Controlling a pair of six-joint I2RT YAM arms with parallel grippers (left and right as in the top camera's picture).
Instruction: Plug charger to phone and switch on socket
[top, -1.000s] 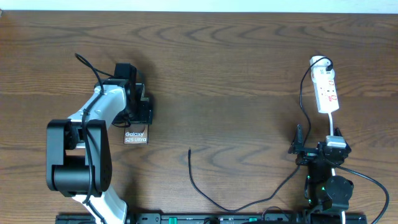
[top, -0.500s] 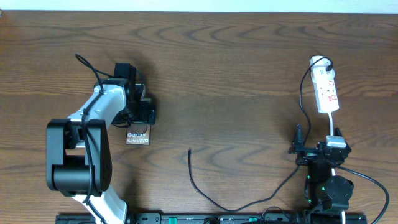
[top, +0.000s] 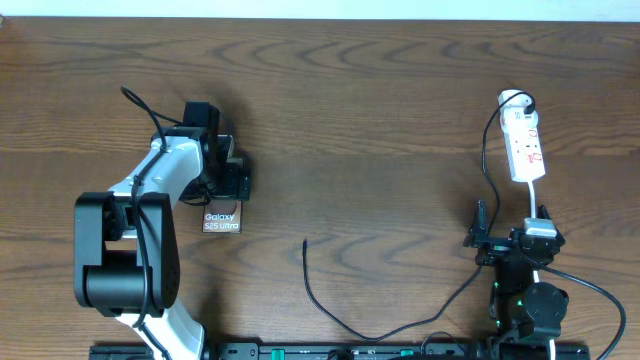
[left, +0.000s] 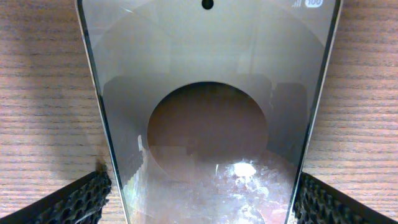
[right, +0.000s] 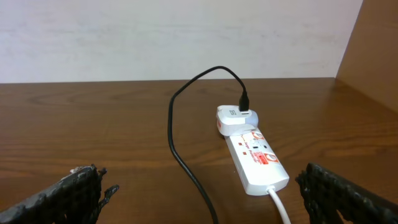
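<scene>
Table (top: 400, 90): we see dark wood grain under everything.
Left arm (top: 150, 190): a white and black arm reaching up the table's left side, its wrist over the phone.
Charger (top: 340, 322): a thin black cable. From the socket's far end it drops along the right side, sweeps along the near edge and curls back up toward the middle.
Phone (top: 221, 220): it lies flat on the left side of the table, well apart from the socket. We can read its white lettering at the end that sticks out from under the left wrist.
Phone, left wrist view (left: 208, 93): the glossy face fills the picture, with a round dark reflection in it.
Socket (top: 525, 145): a white strip at far right, lying lengthwise away from the robot. We see a white adapter block (right: 233, 118) at its far end with the black cable running into it, and a white cord (right: 280, 205) leaving its near end.
Left gripper (left: 202, 205): it is spread just to the phone's width, with a meshed pad (left: 81, 199) at each long edge, holding the phone between them.
Right gripper (right: 211, 199): it is spread wide with nothing between the fingers, pointing at the socket from near the table's front edge without touching it.
Connector tip (top: 305, 243): it lies loose on bare wood near the table's middle, between phone and socket, touching neither.
</scene>
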